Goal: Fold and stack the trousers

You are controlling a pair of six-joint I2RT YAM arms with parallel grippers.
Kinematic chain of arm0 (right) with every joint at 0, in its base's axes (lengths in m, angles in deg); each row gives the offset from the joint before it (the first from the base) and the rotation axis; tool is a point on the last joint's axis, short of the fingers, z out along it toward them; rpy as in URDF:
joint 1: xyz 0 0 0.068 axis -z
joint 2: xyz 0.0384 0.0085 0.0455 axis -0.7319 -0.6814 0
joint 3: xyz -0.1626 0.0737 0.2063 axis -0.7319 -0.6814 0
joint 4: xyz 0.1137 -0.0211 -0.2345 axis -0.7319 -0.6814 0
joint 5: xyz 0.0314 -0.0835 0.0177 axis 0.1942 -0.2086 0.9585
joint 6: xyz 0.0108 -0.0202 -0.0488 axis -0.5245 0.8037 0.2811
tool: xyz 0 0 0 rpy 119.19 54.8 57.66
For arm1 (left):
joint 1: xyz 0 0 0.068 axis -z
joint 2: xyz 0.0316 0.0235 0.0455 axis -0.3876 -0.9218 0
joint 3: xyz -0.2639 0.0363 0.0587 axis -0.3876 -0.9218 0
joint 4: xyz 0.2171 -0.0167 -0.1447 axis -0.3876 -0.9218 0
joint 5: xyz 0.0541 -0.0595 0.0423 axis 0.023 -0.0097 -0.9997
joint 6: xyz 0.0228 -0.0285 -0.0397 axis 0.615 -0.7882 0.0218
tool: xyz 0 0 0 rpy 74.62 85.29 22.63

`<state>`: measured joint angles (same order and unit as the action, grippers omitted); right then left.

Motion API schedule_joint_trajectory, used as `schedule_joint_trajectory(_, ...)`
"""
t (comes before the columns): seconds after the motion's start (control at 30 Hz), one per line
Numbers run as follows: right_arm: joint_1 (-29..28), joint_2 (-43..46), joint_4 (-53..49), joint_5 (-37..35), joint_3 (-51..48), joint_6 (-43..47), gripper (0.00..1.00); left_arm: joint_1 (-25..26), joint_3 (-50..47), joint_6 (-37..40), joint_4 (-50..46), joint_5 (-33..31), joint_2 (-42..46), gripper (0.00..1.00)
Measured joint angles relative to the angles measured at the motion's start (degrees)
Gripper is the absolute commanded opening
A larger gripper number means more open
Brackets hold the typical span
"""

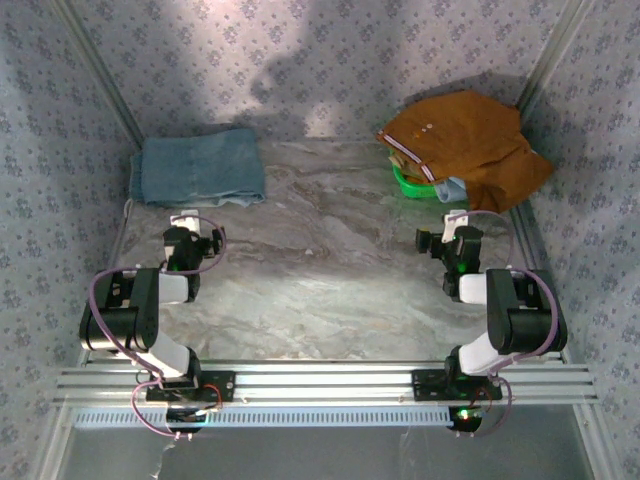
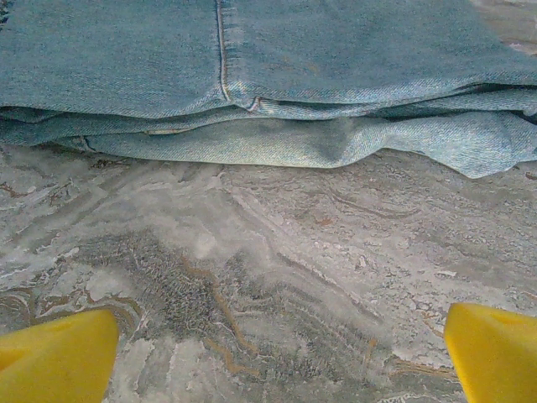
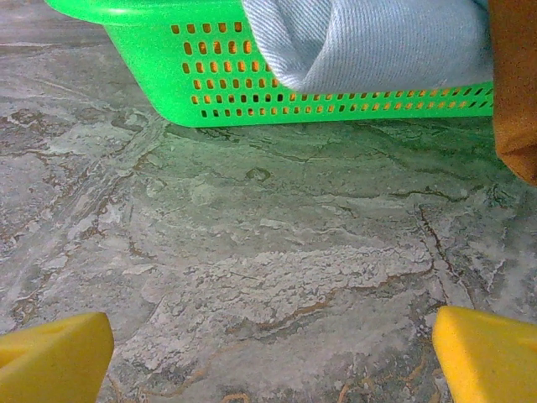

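Patterned grey-blue cloth walls (image 1: 330, 60) on three sides, marble-look table (image 1: 330, 270) under everything

- trousers (image 1: 470, 140): rust-orange, biggest cloth in view, unfolded heap at the table's far right corner, draped over the basket and hanging off its right side. Pale buttons and lighter waistband lining face the left side of the heap. In the right wrist view an orange fold drops down along the right edge (image 3: 516, 84), reaching near the tabletop
- denim pair (image 1: 200, 168): faded grey-blue, folded flat at the far left corner, layered edges facing the arms. Left wrist view shows the stacked folds and a seam up close
- left arm (image 1: 130, 310) and right arm (image 1: 515, 310): bases on the near edge rail, both elbows bent, wrists pointing toward the far edge
- basket (image 3: 252, 92): green, perforated wall, sits on the table under the trousers
- pale blue garment (image 3: 377, 42): in the basket, bulging over its rim, just beside the orange fold
- left gripper (image 2: 281, 353): jaws spread wide, yellow pads (image 2: 59, 357) at both lower corners, nothing between them, low over the table just short of the denim
- right gripper (image 3: 273, 357): jaws spread wide too, nothing held, facing the basket wall, apart from it
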<state>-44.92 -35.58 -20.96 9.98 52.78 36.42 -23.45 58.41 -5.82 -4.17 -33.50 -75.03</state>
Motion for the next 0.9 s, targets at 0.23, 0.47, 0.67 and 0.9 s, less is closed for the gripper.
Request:
schedule_joint_trajectory(0.23, -0.2, 0.1, -0.3, -1.0, 0.1, 0.0, 1.00, 0.1, 0.1, -0.1, -0.4, -0.9, 0.1, 1.00)
schedule_joint_trajectory(0.47, -7.0, 8.3, -22.6, -11.1, 13.4, -1.2, 1.00, 3.2, 7.0, -1.8, -21.2, -4.4, 17.4, 1.00)
schedule_joint_trajectory(0.67, -8.7, 11.3, -49.4, -13.7, 42.3, -14.9, 1.00, 6.4, 21.1, -14.9, -41.2, -5.5, 34.7, 1.00)
schedule_joint_trajectory(0.9, 3.3, 4.2, -61.7, -3.9, 54.4, -31.7, 0.98, 3.0, 19.7, -34.8, -54.3, -6.8, 46.4, 0.98)
